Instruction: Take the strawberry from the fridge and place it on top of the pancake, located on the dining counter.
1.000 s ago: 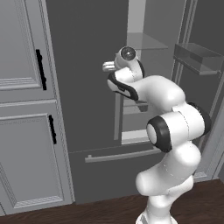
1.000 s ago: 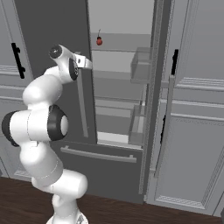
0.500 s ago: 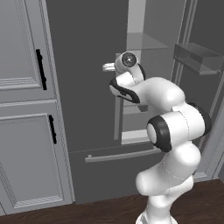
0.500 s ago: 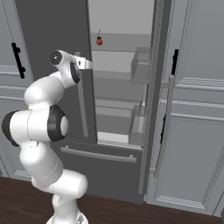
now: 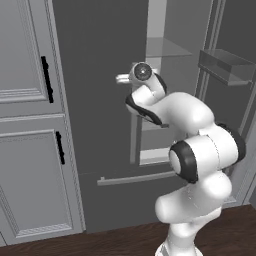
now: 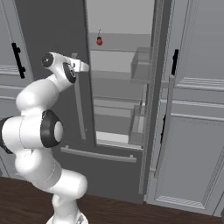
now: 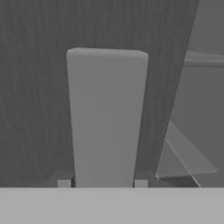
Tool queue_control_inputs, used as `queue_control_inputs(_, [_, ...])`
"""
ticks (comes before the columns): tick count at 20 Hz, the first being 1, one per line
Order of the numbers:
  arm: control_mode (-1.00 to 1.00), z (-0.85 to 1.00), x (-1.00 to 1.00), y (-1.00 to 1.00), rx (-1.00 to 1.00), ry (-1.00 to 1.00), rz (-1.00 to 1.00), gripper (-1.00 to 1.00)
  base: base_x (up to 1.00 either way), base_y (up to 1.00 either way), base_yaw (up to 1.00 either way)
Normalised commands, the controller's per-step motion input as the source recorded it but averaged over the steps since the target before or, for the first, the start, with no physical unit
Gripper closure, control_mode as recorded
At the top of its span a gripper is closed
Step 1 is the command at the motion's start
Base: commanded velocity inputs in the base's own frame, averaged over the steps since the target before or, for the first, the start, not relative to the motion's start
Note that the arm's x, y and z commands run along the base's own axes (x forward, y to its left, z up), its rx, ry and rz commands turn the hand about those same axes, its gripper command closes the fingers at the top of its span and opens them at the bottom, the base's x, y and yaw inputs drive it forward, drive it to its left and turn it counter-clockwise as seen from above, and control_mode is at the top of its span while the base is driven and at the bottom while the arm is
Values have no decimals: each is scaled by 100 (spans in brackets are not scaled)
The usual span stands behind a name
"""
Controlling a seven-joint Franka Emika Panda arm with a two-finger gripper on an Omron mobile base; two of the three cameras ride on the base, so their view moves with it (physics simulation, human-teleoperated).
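- The arm rises from the base, folds at the elbow and reaches forward and up, its wrist level and aimed at the left door of the fridge point(image 6: 57, 30).
- The tool point(image 7: 103, 186) sits at the upper end of the left door's bar handle point(image 7: 106, 118); in the hand view a finger tip point(image 7: 64, 183) shows on each side of the bar, right against it, so the tool is clamped on the handle.
- The handle's long axis is vertical; its squared top end stands above the tool.
- The left door is slightly ajar. The right door point(image 6: 159, 87) stands swung open, its edge toward the camera, with door bins point(image 5: 227, 65) on its inner face.
- The strawberry point(image 6: 99, 41) rests on an upper glass shelf point(image 6: 120, 48) inside the open right half, near that shelf's left end; its thin stem points up.
- Open room lies to the right of the strawberry along the shelf, and above it.
- Light grey cabinets point(image 5: 25, 125) flank the fridge on both sides.
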Motion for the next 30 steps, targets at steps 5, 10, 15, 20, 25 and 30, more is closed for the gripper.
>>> queue_control_inputs(5, [-100, -1, -93, 50, -1, 5, -26, 100, 0, 0, 0])
queue_control_inputs(10, [-100, -5, -73, 64, 0, 17, -35, 100, 0, 0, 0])
queue_control_inputs(15, [-100, -15, -77, 82, 0, 17, -27, 100, 0, 0, 0])
queue_control_inputs(20, [-100, -24, -95, 94, -3, 1, -20, 100, 0, 0, 0])
queue_control_inputs(25, [-100, -11, -65, 65, -4, 0, -6, -100, 0, 0, 0])
queue_control_inputs(30, [-100, -39, -90, -9, 0, 0, -8, -100, 0, 0, 0])
